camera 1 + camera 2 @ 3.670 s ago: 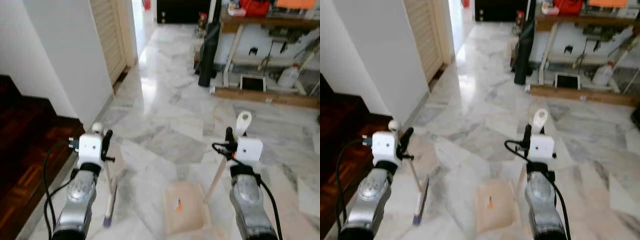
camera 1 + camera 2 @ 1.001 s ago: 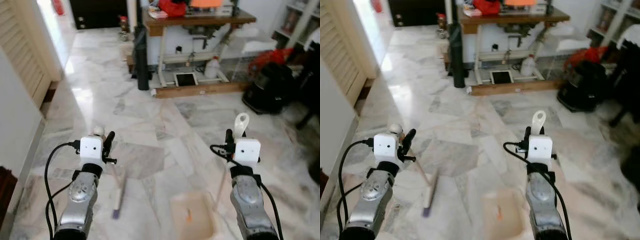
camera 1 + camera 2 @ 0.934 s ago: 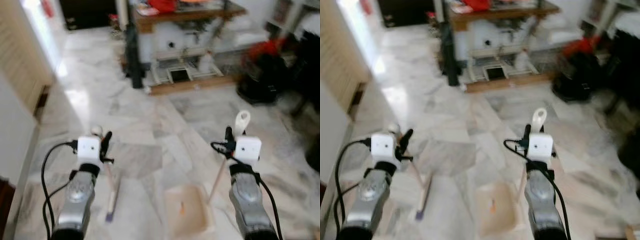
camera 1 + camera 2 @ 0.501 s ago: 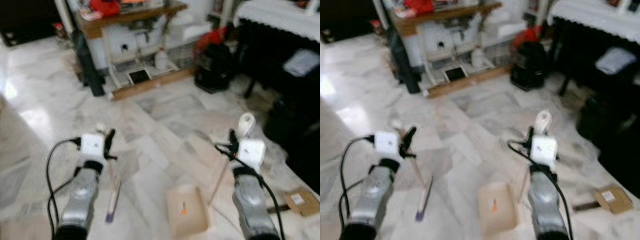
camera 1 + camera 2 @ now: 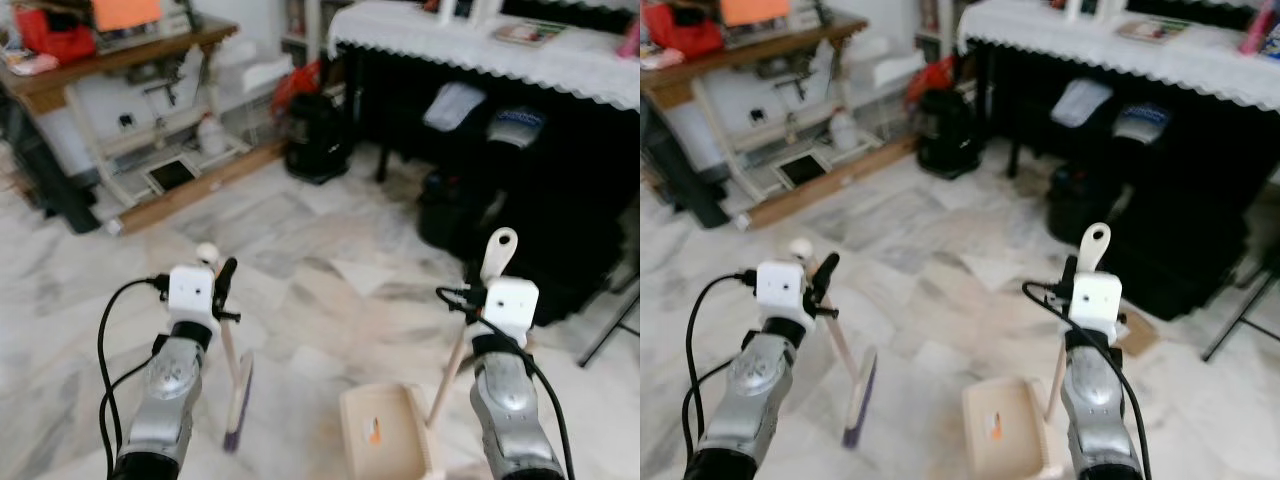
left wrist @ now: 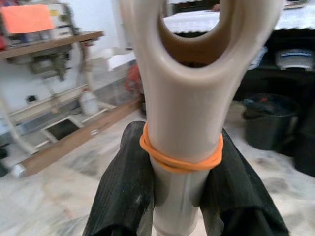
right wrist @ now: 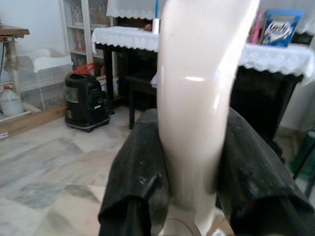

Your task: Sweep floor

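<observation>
Floor (image 5: 330, 250) of marble is being crossed with the broom (image 5: 232, 375) clamped in the left tool (image 5: 222, 290), bristles touching the floor, and the dustpan (image 5: 385, 432) handle clamped in the right tool (image 5: 480, 300). Judged a carrying step; next, debris must be found and swept toward the pan.

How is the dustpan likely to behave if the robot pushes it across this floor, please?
The dustpan looks like thin plastic, so probably light and stiff. On the glossy marble floor it may slide easily. Its long handle, held by the right gripper, could let it swing.

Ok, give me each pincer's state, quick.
Left pincer: shut on the broom handle.
Right pincer: shut on the dustpan handle.
</observation>
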Robot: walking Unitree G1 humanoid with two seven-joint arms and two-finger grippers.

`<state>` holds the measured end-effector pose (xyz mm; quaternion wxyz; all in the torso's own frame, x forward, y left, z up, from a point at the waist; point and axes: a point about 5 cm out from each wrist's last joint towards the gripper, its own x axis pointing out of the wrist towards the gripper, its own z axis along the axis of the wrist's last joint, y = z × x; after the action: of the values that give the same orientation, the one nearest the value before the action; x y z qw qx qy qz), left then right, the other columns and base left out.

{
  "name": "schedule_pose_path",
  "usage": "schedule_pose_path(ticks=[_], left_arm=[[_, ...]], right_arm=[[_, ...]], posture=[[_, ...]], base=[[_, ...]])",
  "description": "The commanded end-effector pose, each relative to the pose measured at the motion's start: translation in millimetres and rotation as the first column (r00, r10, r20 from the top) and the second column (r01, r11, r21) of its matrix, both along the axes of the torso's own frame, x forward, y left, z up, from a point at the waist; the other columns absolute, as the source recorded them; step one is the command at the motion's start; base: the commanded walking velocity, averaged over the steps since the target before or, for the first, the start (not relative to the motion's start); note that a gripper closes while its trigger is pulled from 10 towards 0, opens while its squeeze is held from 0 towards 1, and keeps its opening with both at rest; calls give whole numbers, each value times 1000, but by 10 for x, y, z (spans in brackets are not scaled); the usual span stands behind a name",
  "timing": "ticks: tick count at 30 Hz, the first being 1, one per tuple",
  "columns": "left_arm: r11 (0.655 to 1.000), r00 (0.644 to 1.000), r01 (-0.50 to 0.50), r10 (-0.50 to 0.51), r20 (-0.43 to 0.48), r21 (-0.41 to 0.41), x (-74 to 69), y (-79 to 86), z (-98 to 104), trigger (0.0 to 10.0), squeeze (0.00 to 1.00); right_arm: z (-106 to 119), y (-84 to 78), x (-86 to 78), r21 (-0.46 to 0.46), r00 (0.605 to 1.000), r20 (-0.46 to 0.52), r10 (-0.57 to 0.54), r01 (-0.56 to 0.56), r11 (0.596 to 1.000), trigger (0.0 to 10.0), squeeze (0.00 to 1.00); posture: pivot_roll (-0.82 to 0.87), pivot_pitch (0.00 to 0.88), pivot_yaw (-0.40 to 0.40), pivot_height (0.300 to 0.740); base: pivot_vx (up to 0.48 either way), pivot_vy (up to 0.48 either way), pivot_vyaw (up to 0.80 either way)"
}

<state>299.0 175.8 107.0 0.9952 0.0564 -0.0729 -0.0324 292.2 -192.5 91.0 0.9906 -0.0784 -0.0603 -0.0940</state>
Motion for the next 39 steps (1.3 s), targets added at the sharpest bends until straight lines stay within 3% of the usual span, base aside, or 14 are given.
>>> schedule_pose_path(ticks=[1,39], left_arm=[[1000,999,-5,4,53,22,28,25,113,10000,0],[1000,998,-5,4,55,16,38,19,118,10000,0]], right_arm=[[102,18,32,6,999,46,6,-6,1000,10000,0],[107,17,31,5,999,47,8,-9,1000,10000,0]], posture=[[-5,0,47,740],[-2,0,40,740]], base=[[0,0,-763],[0,0,-756]])
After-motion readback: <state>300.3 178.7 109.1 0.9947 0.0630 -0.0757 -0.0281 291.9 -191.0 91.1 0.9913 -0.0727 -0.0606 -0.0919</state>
